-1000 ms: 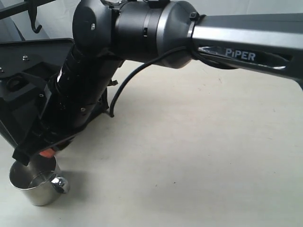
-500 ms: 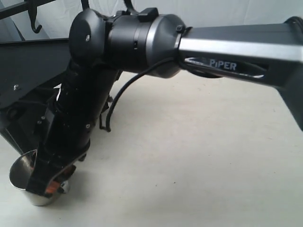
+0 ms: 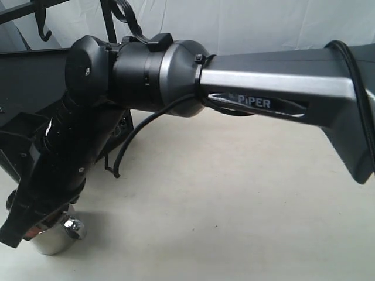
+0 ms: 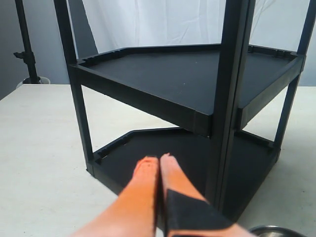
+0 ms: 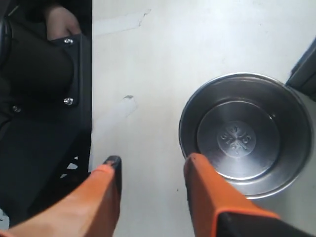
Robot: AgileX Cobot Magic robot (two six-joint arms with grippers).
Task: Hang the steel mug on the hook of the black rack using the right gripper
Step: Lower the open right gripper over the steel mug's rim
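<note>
We see the steel mug (image 5: pixel 245 136) standing upright on the pale table (image 3: pixel 246 205), just in front of the black rack (image 4: pixel 197 94) and near its lower tray. From the right wrist camera we look straight down into the mug's open mouth, with the embossed mark on its bottom plain to see. The right gripper (image 5: pixel 150 165) hovers over the mug with its orange fingers (image 5: pixel 197 182) spread apart; one finger overlaps the mug's rolled rim, the other lies outside the mug over bare table, and nothing is clamped between them. In the exterior view the right arm's bulky black wrist covers most of the mug, so that we make out only its shiny lower wall and looped handle (image 3: pixel 75 225); whether a finger touches the rim we cannot tell. A hook (image 3: pixel 42 26) hangs from the rack's upper bar, well above the mug. The left gripper (image 4: pixel 159 163) faces the rack's lower tray with its orange fingers pressed together and nothing held.
</note>
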